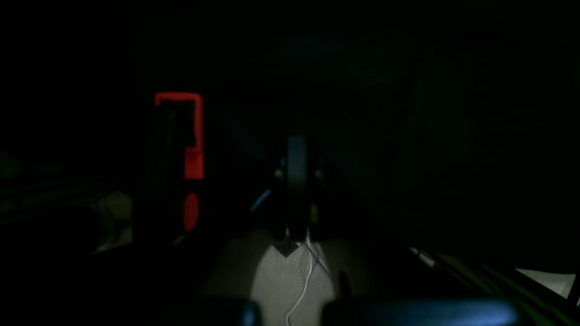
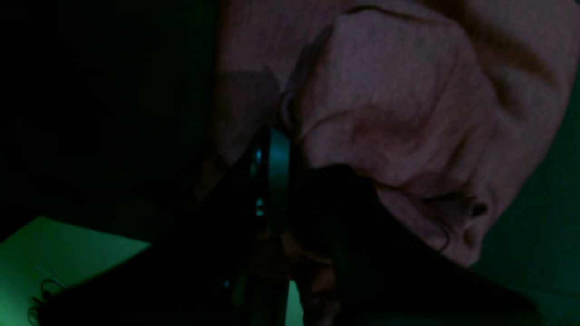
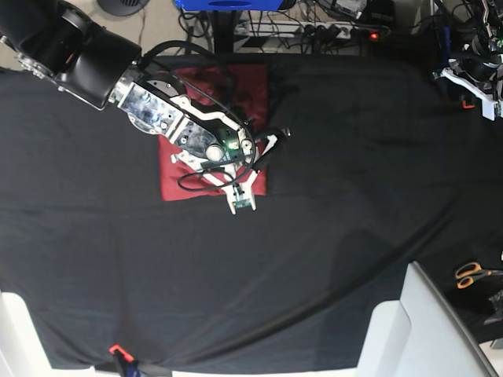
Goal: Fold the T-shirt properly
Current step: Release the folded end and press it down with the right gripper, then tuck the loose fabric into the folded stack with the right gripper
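Observation:
The T-shirt [image 3: 196,169] lies as a folded maroon rectangle on the black table cloth [image 3: 354,204], left of centre. My right arm reaches over it, and my right gripper [image 3: 271,141] is at the shirt's right edge. In the right wrist view the jaws [image 2: 283,131] stand together as one dark bar, with bunched pink-red fabric [image 2: 398,90] gathered at the tip. My left gripper [image 3: 471,82] is off at the table's far right edge, away from the shirt. In the dark left wrist view it [image 1: 297,149] shows as a single closed bar, holding nothing.
Orange-handled scissors [image 3: 471,273] lie at the right edge. A white chair or box [image 3: 424,330] stands at the front right. Cables and a power strip [image 3: 314,30] run behind the table. A red-lit object [image 1: 192,136] shows in the left wrist view.

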Controlling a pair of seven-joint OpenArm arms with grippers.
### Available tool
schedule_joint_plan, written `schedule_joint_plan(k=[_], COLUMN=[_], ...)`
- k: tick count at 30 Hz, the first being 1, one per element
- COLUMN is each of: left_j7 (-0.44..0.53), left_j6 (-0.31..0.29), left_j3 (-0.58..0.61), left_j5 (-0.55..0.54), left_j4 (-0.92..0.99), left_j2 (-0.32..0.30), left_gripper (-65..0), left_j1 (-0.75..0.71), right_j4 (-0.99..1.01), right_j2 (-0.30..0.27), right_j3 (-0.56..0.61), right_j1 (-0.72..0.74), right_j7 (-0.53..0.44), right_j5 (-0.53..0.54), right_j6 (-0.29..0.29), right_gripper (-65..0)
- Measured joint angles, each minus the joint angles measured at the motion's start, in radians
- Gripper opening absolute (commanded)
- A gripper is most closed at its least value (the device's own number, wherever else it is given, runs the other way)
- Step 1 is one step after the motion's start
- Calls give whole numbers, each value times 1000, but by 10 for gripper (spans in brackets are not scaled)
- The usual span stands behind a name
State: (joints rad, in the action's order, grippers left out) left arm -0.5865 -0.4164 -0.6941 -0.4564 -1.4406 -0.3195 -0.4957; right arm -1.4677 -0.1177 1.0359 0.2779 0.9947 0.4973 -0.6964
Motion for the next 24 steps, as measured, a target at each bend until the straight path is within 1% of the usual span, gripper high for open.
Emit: schedule_joint_plan(k=[8,10,14,16,18,24], left_j7=[0,0,0,0,0,0], left_j6=[0,0,0,0,0,0], left_j3=[0,0,0,0,0,0], left_j5=[0,0,0,0,0,0], left_j4=[0,0,0,0,0,0], left_j2=[0,0,0,0,0,0], left_gripper=[-650,-650,-650,-650,-650,-650], left_j1=[0,0,0,0,0,0], right_j4=[0,0,-6,-34,-71,-204], right_j2=[0,0,0,-1,0,-1], right_j3=[0,0,0,0,3,5], right_j1=[-21,-21,-22,-24,-24,-24], right_j7=[-4,-5,-6,-5,-7,2], right_j5=[0,0,0,-1,-1,-2], right_j6=[0,0,0,-2,-1,-3], right_gripper=[-633,-569,-336,-270,-257,-258])
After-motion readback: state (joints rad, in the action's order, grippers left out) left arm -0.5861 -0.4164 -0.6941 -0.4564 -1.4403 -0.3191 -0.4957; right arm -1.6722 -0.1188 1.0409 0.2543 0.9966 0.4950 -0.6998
